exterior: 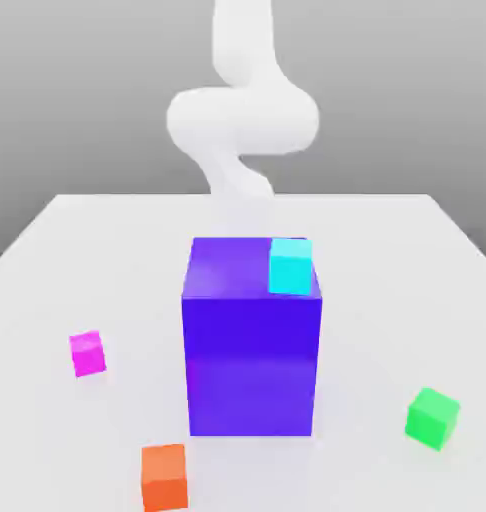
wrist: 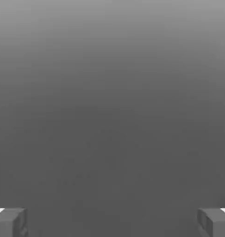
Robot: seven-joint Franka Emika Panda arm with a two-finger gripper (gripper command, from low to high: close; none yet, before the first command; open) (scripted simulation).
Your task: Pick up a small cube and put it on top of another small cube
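The pincer (wrist: 112, 223) stands wide open with nothing between its fingers. In the exterior view the white, smooth-surfaced robot arm (exterior: 243, 120) rises at the far side of the white tabletop (exterior: 387, 250), beyond the large purple-blue block (exterior: 251, 365). The small plain magenta-pink cube (exterior: 88, 354) lies on the tabletop to the exterior view's left of that block, well apart from it — so the coming move probably turns on bringing the pincer nearer and over to that side. No side of the cube looks clearly longer, so its turn matters more than any long axis. The one arm must do both pick and place.

Counted: one magenta cube; one small plain bright green cube (exterior: 432, 418), near and to the right, the likely base; one small orange cube (exterior: 164, 478), nearest left of centre; one small cyan cube (exterior: 291, 267) on the block — four small cubes, one big block.
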